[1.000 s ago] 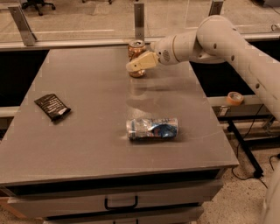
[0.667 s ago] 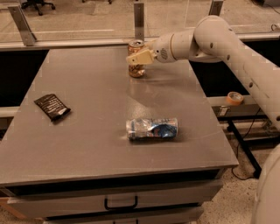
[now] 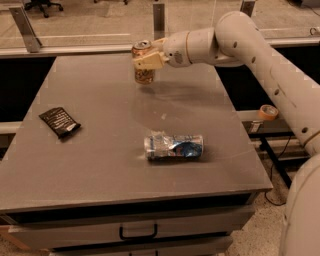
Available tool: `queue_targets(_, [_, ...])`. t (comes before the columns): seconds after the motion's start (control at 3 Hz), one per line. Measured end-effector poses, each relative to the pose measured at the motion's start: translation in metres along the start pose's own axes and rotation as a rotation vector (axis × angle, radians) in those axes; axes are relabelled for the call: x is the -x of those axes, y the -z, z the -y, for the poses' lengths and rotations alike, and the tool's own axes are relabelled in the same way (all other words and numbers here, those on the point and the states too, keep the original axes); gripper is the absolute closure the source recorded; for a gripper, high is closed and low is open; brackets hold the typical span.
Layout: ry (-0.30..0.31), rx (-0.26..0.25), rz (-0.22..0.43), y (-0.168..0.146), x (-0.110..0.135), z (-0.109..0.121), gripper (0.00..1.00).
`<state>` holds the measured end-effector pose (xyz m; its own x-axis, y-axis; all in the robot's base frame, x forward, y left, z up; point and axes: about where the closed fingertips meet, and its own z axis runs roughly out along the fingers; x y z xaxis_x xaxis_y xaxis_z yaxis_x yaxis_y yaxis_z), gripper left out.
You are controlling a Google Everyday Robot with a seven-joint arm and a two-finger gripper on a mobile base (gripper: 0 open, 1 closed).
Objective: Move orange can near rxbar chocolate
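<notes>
Holding the orange can w/ fingers clenched round it at the far edge of the table, the gripper seems at the carry step, & next needs a long move across to the chocolate bar.

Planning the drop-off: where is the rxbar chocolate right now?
The rxbar chocolate lies near the table's left edge; the gripper holds the orange can far back.

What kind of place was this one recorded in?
Probably an office or lab workspace: a grey flat-topped cabinet with a drawer handle, a glass partition behind it and a swivel-chair base beyond. The end effector grips the orange-copper metal drink can near the cabinet's far edge.
</notes>
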<state>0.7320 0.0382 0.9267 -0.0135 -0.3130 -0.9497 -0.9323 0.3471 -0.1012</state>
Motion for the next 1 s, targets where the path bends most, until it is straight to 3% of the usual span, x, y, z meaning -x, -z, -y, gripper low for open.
queue_targets(0.33, [0.008, 0.188, 0.157, -0.009, 0.040, -0.037, 1.00])
queue_targets(1.0, [-0.003, 0.276, 0.179, -0.020, 0.055, -0.062, 1.00])
